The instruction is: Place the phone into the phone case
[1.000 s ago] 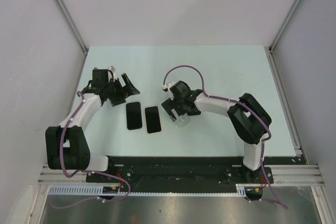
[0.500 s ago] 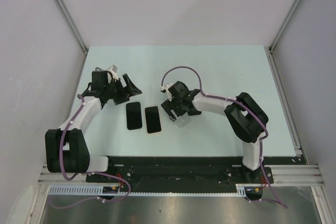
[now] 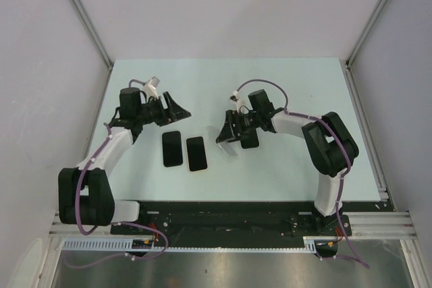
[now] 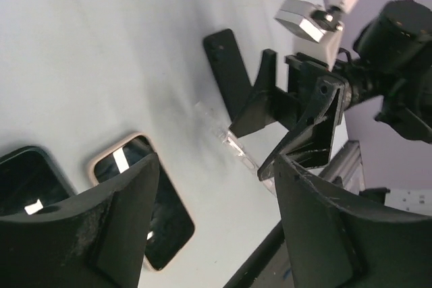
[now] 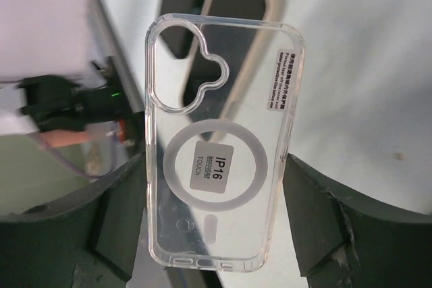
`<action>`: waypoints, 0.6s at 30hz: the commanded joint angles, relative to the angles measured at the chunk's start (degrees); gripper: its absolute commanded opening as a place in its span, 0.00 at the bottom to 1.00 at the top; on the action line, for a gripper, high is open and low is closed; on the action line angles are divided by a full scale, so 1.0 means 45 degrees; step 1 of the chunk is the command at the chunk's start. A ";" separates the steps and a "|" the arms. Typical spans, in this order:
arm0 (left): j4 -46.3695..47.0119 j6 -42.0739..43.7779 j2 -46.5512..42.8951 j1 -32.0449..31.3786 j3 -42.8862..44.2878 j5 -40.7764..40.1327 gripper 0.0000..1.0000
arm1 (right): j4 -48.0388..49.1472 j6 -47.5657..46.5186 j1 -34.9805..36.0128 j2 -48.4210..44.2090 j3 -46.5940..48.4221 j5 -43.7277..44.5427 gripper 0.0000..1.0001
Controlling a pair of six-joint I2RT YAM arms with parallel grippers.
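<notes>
Now the right claw pinches the phone case; the left claw hangs spread, empty. Next, probably, it must lift a phone off the worktop.

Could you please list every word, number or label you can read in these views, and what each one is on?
"IP16": top line of the white sticker in the middle of the clear case.
"TOUCH": smaller line under it on the same sticker; it is faint, so this reading is less sure.
Narrow label by the case's edge: lines of print, too small to read.
Nothing else legible in any view.
</notes>
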 commanded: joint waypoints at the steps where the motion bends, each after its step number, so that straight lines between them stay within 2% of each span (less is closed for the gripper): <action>1: 0.1343 0.0057 0.0374 -0.1160 0.0005 0.1382 0.70 | 0.6274 0.4654 -0.0367 -0.0630 -0.1209 -0.4312 0.70; 4: 0.1362 -0.0467 0.0842 -0.1805 0.0396 0.1715 0.68 | 0.8125 0.6032 -0.0523 -0.0747 -0.1992 -0.4685 0.70; 6: 0.1343 -0.0723 0.1291 -0.2253 0.0688 0.1638 0.72 | 0.8226 0.6054 -0.0524 -0.0786 -0.2207 -0.4705 0.70; 12: 0.0562 -0.0959 0.2308 -0.2919 0.1139 0.0700 0.72 | 1.0157 0.7458 -0.0679 -0.0904 -0.3008 -0.4784 0.71; 13: 0.0600 -0.0785 0.2347 -0.2958 0.1100 0.0623 0.72 | 1.1108 0.7790 -0.0757 -0.0846 -0.3299 -0.4803 0.71; 15: 0.0989 -0.0511 0.2192 -0.3017 0.0790 0.0486 0.72 | 1.2691 0.9616 -0.0797 -0.0709 -0.3691 -0.4978 0.71; 17: 0.2023 -0.0160 0.1881 -0.2979 0.0496 0.0543 0.73 | 1.6066 1.1436 -0.0933 -0.0243 -0.4216 -0.5115 0.70; 18: 0.2316 0.0035 0.1705 -0.2978 0.0243 0.0505 0.74 | 1.7490 1.3785 -0.0992 0.0070 -0.4355 -0.5116 0.70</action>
